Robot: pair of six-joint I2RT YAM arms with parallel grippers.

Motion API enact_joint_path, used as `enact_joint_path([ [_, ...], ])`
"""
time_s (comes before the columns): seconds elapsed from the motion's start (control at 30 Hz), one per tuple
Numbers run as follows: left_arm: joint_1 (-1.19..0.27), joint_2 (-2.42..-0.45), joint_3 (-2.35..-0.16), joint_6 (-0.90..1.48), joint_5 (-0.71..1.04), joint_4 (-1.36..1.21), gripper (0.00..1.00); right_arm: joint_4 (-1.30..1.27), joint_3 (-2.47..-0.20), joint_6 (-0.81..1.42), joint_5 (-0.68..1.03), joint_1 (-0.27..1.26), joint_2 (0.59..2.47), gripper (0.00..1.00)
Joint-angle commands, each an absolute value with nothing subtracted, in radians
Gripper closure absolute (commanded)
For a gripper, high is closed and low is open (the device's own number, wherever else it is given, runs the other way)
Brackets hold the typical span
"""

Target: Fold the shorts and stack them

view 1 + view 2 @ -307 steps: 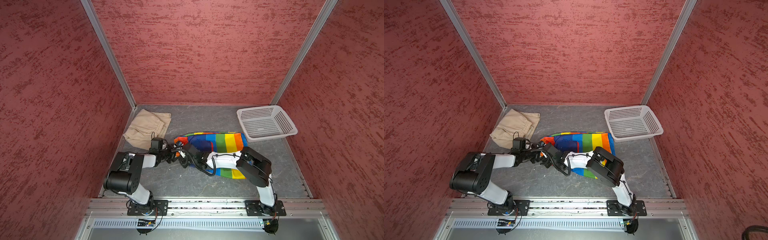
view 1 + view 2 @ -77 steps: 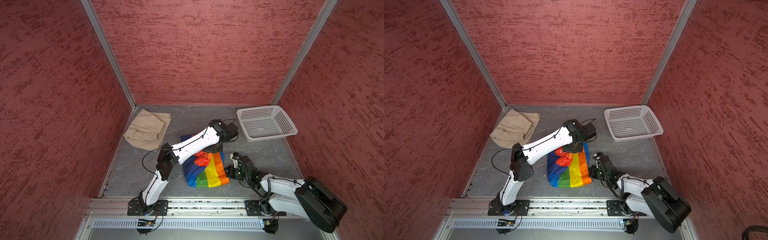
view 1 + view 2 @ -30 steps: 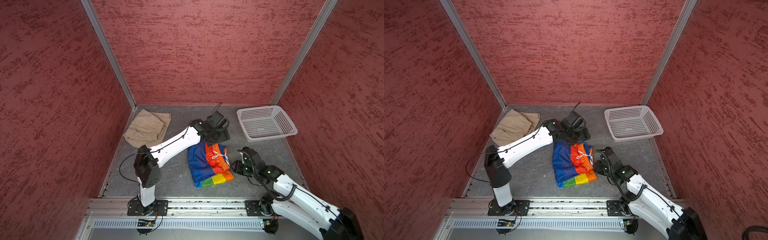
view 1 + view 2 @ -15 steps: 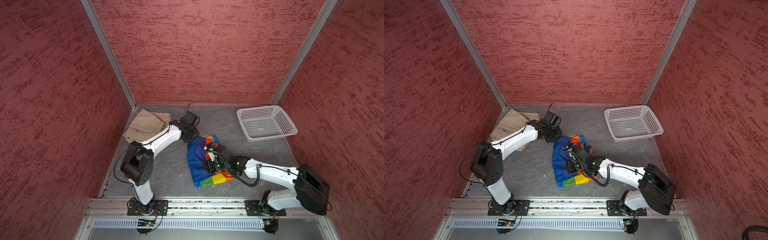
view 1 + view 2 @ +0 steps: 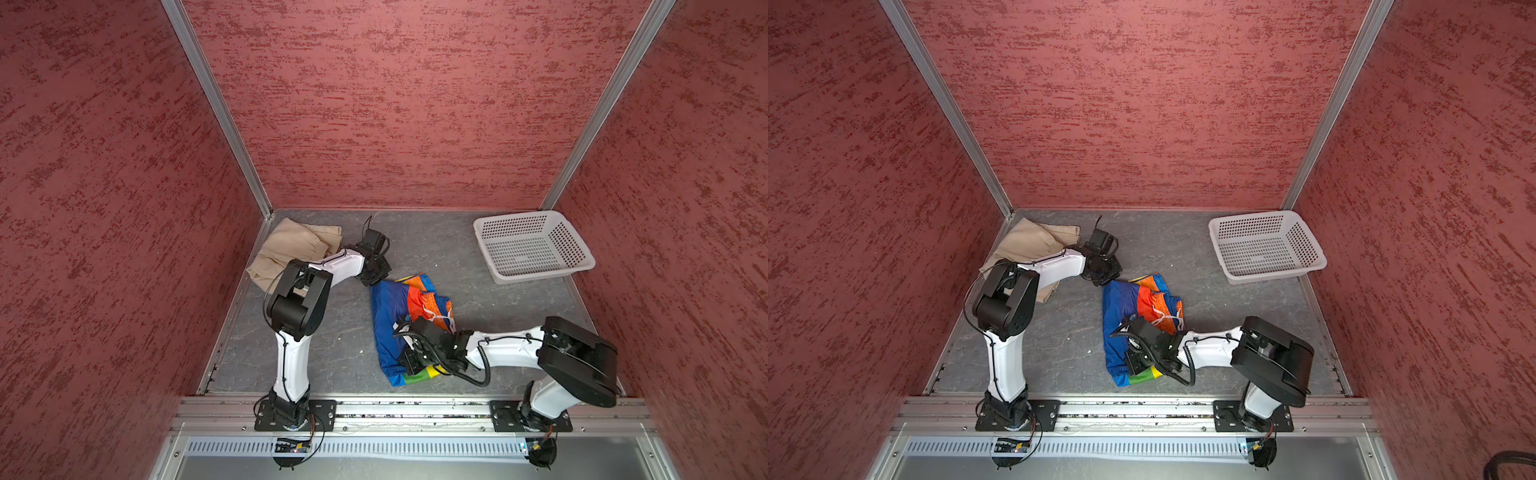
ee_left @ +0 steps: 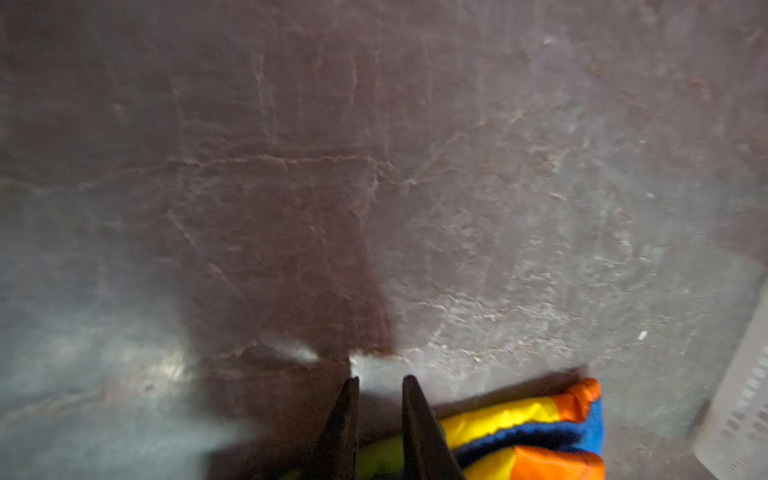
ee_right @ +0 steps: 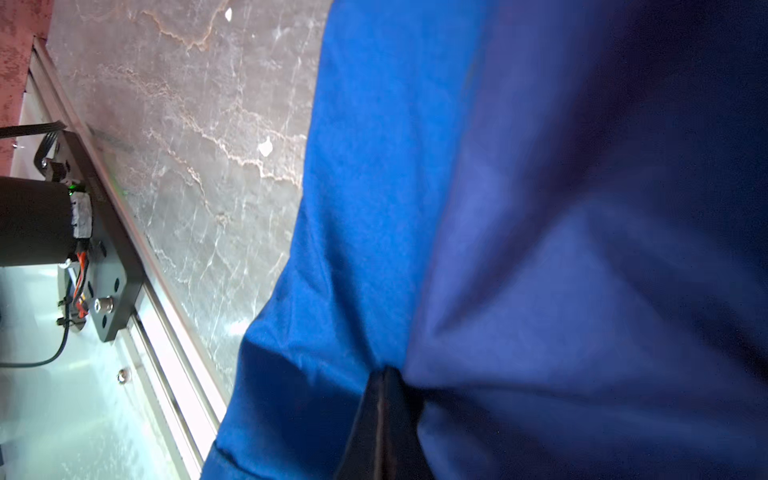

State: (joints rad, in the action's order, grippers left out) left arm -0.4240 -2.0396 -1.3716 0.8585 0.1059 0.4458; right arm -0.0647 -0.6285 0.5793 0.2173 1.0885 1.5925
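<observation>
The rainbow-striped shorts (image 5: pixel 395 316) (image 5: pixel 1125 316) lie folded mid-table, blue panel up, orange part with white drawstring on the far right. My right gripper (image 5: pixel 404 362) (image 5: pixel 1130 360) rests on their near end. In the right wrist view it (image 7: pixel 384 372) is shut, tips pressed into wrinkled blue cloth (image 7: pixel 540 208). My left gripper (image 5: pixel 376 275) (image 5: pixel 1105 272) sits at the shorts' far left corner. Its jaws (image 6: pixel 378 380) stand a narrow gap apart over bare floor, the cloth (image 6: pixel 540 432) just behind them. The beige shorts (image 5: pixel 286 249) (image 5: pixel 1025 245) lie at the back left.
A white perforated basket (image 5: pixel 532 245) (image 5: pixel 1264 245) stands at the back right; its edge (image 6: pixel 744 415) shows in the left wrist view. Red walls enclose the grey floor (image 5: pixel 449 249). A metal rail (image 5: pixel 415 407) with both arm bases runs along the front.
My right gripper swept from the right of the rainbow shorts onto their near end and shut. My left gripper moved from their far right to their far left corner, jaws narrowing.
</observation>
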Motion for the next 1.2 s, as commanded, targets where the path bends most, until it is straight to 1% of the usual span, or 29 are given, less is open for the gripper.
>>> enact_joint_path([
  [0.0, -0.408, -2.083, -1.349, 0.84, 0.108, 0.415, 0.85, 0.034, -0.561, 0.621, 0.17, 1.097, 1.605, 0.99],
  [0.07, -0.395, -2.092, -1.347, 0.839, 0.107, 0.408, 0.88, 0.037, -0.554, 0.639, 0.155, 1.097, 1.606, 0.98],
  [0.2, -0.36, -2.045, -1.344, 0.826, 0.112, 0.426, 0.89, 0.03, -0.573, 0.657, 0.141, 1.097, 1.622, 0.98],
  [0.37, -0.341, -1.804, -1.289, 0.825, 0.112, 0.43, 0.89, -0.006, -0.598, 0.679, 0.143, 1.098, 1.649, 0.97],
  [0.5, -0.338, -1.653, -1.174, 0.885, 0.259, 0.318, 0.91, -0.012, -0.613, 0.686, 0.144, 1.096, 1.673, 0.97],
  [0.63, -0.353, -1.589, -1.016, 0.963, 0.381, 0.173, 0.97, -0.02, -0.611, 0.698, 0.132, 1.097, 1.67, 0.96],
  [0.77, -0.396, -1.602, -0.869, 1.05, 0.448, -0.014, 1.0, -0.023, -0.608, 0.709, 0.13, 1.094, 1.677, 0.96],
  [0.93, -0.428, -1.699, -0.811, 1.103, 0.472, -0.196, 1.0, -0.034, -0.606, 0.717, 0.147, 1.093, 1.697, 0.96],
  [1.17, -0.368, -1.816, -0.798, 1.089, 0.394, -0.208, 1.0, -0.01, -0.574, 0.738, 0.142, 1.094, 1.659, 0.96],
])
